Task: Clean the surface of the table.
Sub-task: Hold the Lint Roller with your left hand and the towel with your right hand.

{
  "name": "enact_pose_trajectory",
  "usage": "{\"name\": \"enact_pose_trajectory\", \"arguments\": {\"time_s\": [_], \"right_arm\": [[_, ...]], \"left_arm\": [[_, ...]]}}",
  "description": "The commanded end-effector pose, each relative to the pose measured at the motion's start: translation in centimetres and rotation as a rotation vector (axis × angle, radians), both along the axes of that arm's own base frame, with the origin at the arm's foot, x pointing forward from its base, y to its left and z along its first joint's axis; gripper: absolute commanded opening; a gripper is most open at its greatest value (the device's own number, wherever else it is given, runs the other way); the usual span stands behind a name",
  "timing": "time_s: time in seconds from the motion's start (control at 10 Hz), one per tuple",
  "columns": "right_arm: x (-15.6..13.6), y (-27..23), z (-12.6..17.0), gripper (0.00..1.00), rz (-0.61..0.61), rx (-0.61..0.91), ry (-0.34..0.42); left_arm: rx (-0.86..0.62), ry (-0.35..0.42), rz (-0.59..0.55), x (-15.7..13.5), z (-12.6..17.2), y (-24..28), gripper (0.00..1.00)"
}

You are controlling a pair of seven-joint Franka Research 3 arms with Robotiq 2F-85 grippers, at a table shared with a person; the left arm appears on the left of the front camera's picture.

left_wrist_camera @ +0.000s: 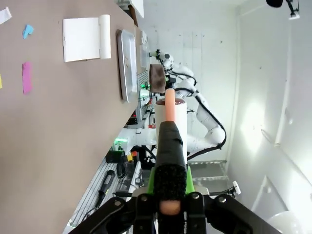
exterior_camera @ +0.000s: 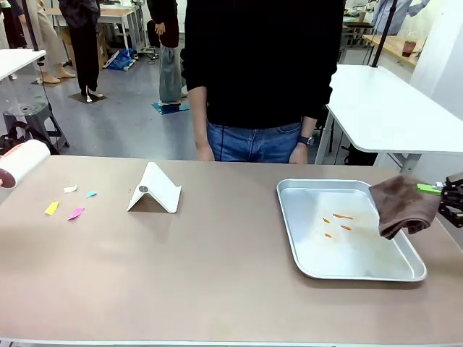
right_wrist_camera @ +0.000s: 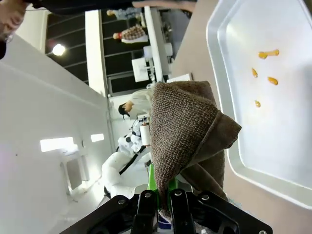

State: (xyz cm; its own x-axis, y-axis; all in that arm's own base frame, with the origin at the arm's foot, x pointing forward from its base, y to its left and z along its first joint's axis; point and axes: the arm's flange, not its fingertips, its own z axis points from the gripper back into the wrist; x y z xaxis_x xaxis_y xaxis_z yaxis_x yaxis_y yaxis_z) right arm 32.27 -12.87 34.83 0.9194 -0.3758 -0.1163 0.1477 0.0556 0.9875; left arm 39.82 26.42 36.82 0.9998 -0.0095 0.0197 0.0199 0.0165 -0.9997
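Note:
The taupe-brown table point(exterior_camera: 217, 275) carries a few paper scraps at its left: yellow point(exterior_camera: 51, 208), pink point(exterior_camera: 76, 213), blue point(exterior_camera: 90, 194) and white point(exterior_camera: 69, 189). A white lint roller point(exterior_camera: 22, 163) with a pink handle hangs over the left edge. In the left wrist view my left gripper point(left_wrist_camera: 170, 134) is shut on the roller's handle point(left_wrist_camera: 169, 103). At the right, my right gripper point(exterior_camera: 450, 196) is shut on a brown cloth point(exterior_camera: 404, 204), which hangs over the silver tray's right rim point(exterior_camera: 289, 217). The right wrist view shows the same cloth point(right_wrist_camera: 185, 126) in that gripper point(right_wrist_camera: 163, 197).
A white folded stand point(exterior_camera: 154, 190) sits left of centre. The tray holds small orange bits point(exterior_camera: 341, 217). A person in a black top and jeans point(exterior_camera: 253, 108) stands at the far edge, with both hands near it. A white-topped table point(exterior_camera: 391, 108) stands behind on the right.

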Motion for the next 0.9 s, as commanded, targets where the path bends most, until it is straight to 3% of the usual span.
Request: {"name": "enact_pose_trajectory", "arguments": {"time_s": [0.0,0.1,0.2,0.8], "right_arm": [[-0.9,0.7,0.5,0.00,-0.012,-0.026,-0.091],[-0.6,1.5,0.3,0.00,-0.016,-0.048,-0.099],[-0.2,-0.4,0.3,0.00,-0.008,-0.012,-0.032],[-0.2,-0.4,0.3,0.00,-0.008,-0.012,-0.032]], "left_arm": [[-0.033,0.027,0.007,0.8,1.0,0.5,0.00],[-0.031,0.055,0.034,1.4,0.9,-0.4,0.00],[-0.013,0.017,0.005,0.3,-0.5,-0.1,0.00],[-0.013,0.017,0.005,0.3,-0.5,-0.1,0.00]]}}
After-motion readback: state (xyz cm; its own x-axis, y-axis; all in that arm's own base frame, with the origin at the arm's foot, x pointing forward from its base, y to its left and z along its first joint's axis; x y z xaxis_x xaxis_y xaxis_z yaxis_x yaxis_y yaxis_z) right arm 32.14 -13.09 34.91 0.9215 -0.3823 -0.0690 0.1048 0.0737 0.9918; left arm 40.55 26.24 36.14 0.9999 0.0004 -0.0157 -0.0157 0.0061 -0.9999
